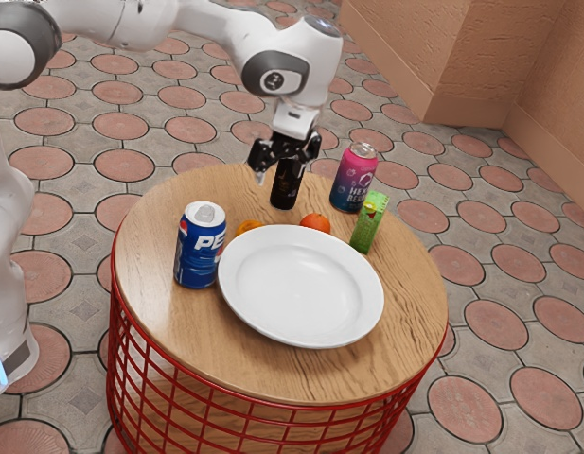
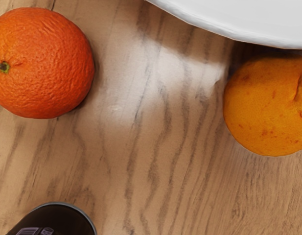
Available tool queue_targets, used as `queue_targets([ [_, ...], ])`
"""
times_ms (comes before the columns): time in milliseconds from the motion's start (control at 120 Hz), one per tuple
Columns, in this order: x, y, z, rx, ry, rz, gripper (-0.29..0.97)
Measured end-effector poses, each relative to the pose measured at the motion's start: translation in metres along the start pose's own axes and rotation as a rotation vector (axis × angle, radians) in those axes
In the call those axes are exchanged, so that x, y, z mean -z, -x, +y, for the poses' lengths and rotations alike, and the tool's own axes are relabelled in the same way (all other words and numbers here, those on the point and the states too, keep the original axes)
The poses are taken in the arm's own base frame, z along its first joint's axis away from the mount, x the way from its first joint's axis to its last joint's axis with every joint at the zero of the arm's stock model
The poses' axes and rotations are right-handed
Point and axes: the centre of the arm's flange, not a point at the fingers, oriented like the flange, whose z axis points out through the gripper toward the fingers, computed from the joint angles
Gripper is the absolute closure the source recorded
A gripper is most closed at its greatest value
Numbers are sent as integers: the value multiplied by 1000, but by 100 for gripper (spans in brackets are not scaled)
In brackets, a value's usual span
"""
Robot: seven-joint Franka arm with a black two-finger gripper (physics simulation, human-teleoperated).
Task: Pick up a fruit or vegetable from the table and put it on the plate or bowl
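Orange skins: 2 fruits, stemmed orange (image 2: 43, 61) and paler orange (image 2: 268, 105), just ahead of your gripper (image 1: 286, 159); jaws spread, empty. Centre over 1 before descending, clear of the black can (image 2: 53, 220) underneath.

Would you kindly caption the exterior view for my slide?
Franka's open gripper above a black bottle, behind an orange, a paler orange and the plate on a round table.
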Motion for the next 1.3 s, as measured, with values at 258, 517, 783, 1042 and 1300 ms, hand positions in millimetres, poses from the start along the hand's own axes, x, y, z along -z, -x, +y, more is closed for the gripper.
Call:
queue_targets([
  [258, -38, -16, -17, -8, 26, -17, 0],
  [517, -47, -24, -21, -15, 20, -13, 0],
  [783, -55, -32, -25, -24, 21, -11, 0],
  [1042, -70, -35, -31, -24, 28, -18, 0],
  [1300, -64, -12, -42, 26, 5, -7, 0],
])
